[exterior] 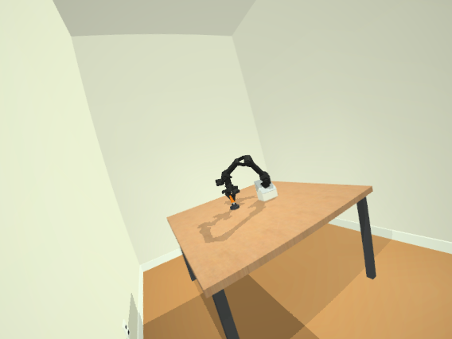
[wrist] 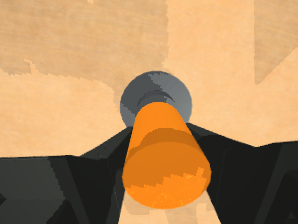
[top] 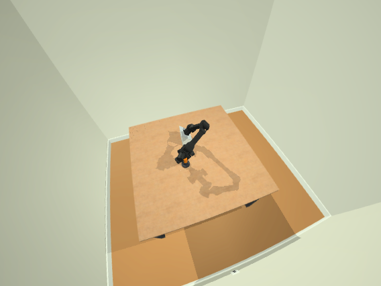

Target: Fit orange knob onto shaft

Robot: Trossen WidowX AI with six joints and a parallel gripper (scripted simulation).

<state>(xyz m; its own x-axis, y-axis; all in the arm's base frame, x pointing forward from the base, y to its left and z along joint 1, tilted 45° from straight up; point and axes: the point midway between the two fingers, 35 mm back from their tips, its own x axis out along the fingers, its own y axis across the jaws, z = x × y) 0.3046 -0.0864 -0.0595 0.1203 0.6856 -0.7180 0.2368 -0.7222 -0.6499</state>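
Note:
The orange knob (top: 185, 160) (exterior: 231, 199) (wrist: 165, 165) is held between the two black fingers, over the dark round pedestal (top: 186, 165) (exterior: 235, 207) (wrist: 182, 100). My gripper (top: 184, 159) (exterior: 231, 197) (wrist: 158, 130) is shut on the knob. In the exterior view the knob leans slightly, and a small pale bit, perhaps the silver shaft, shows between it and the pedestal. In the wrist view the knob's far end covers the pedestal's centre; the shaft, its flat side and the knob's hole are hidden there.
The arm's pale base block (top: 183, 137) (exterior: 267, 194) stands on the wooden table (top: 154, 201) (exterior: 255, 235), back from the pedestal. The arm (top: 198, 137) (exterior: 247, 159) arches between them, and its shadow lies across the table top.

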